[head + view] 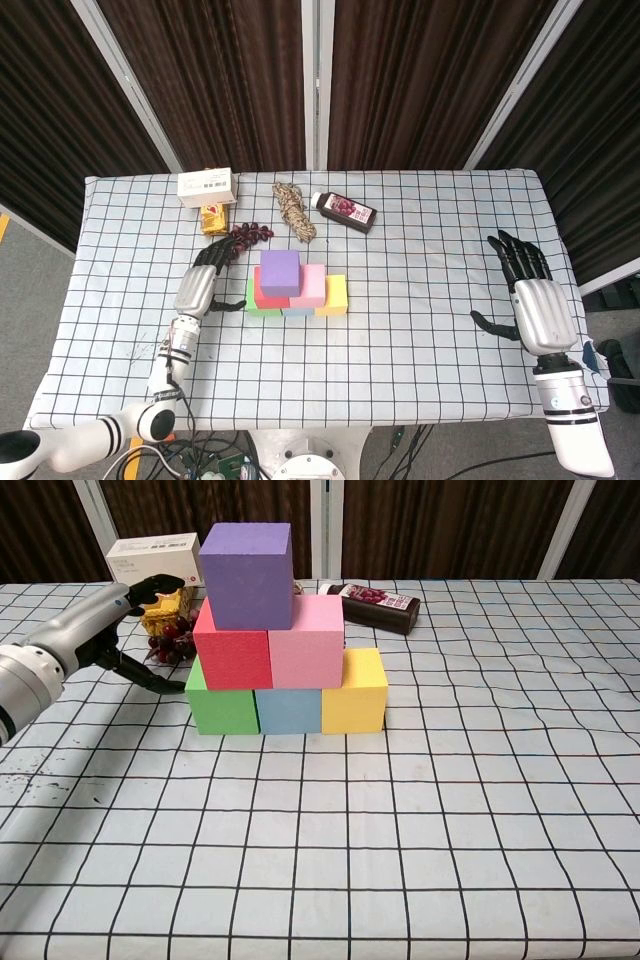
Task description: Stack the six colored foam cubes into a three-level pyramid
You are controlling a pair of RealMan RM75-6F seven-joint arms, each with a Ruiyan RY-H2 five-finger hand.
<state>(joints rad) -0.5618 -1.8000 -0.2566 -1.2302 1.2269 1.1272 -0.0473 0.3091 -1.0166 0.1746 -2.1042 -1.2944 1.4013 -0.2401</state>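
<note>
Six foam cubes stand as a pyramid at the table's middle. The green cube (221,708), blue cube (288,710) and yellow cube (354,691) form the bottom row. On them sit the red cube (232,648) and pink cube (305,641). The purple cube (246,562) (279,272) tops the stack, set toward the left. My left hand (198,285) (95,628) is open just left of the stack, thumb tip close to the green cube, whether touching I cannot tell. My right hand (535,300) rests open near the table's right edge, far from the cubes.
Behind the stack lie a bunch of dark grapes (242,240), a coil of rope (294,209), a dark bottle (345,211) on its side, a white box (207,185) and a small yellow packet (213,218). The checkered tablecloth (420,330) covers the table.
</note>
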